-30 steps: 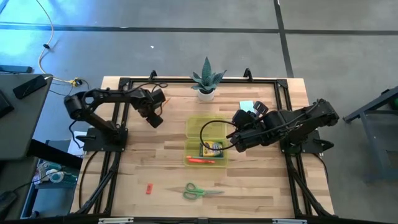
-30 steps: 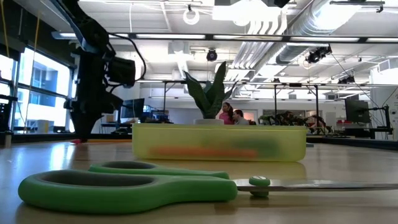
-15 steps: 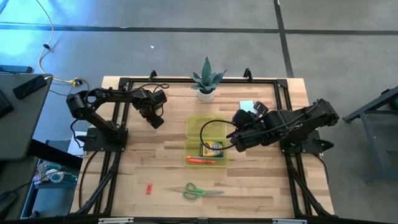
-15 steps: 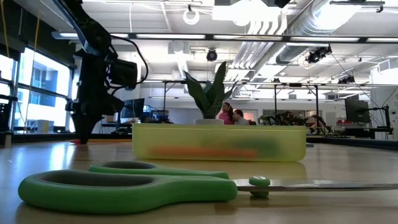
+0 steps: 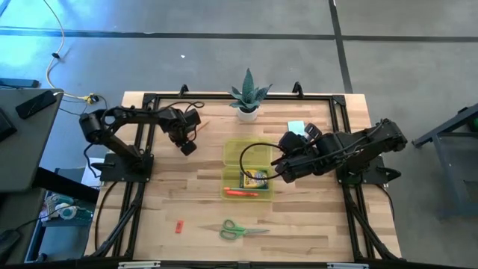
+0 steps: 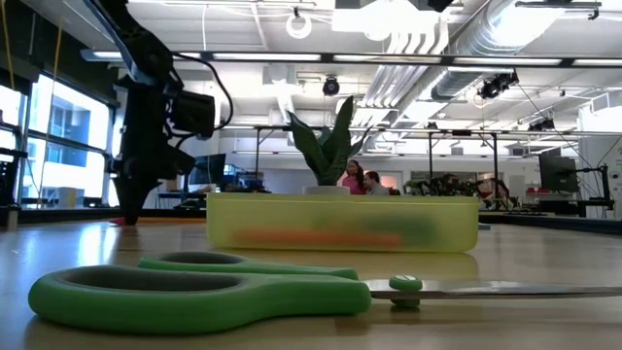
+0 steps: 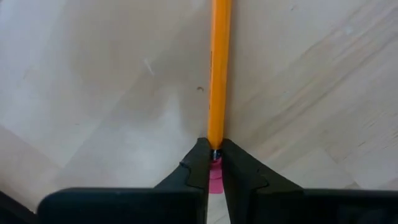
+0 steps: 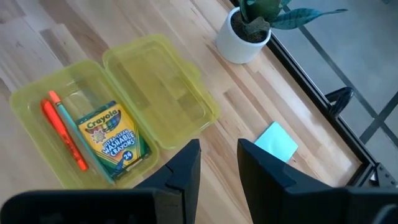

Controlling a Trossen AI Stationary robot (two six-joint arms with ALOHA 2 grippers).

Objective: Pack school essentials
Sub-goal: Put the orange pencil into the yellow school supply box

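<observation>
Now my left gripper [image 7: 214, 163] pinches the orange pencil [image 7: 217, 68] (pink eraser end), my right gripper [image 8: 219, 163] open beside the yellow case [image 8: 158, 93].

Both arms were black and jointed, with black cables looping beside them and blunt, tapered black fingers [image 8: 186, 167].

The open yellow case [image 5: 248, 170] sits mid-surface, both halves partly obstructed from above — crayon box [image 8: 114, 137] and 2 markers [image 8: 62, 129] fill only part of one half. The right tool [image 5: 282, 170] hangs just beside the case, blocking that side. Behind the case stands the potted plant [image 5: 248, 96]; bare surface [image 5: 202, 198] lies between them. Toward the front edge from the case lie the scissors [image 5: 240, 229] and a red eraser [image 5: 178, 226] — bare wood between them and the case.
</observation>
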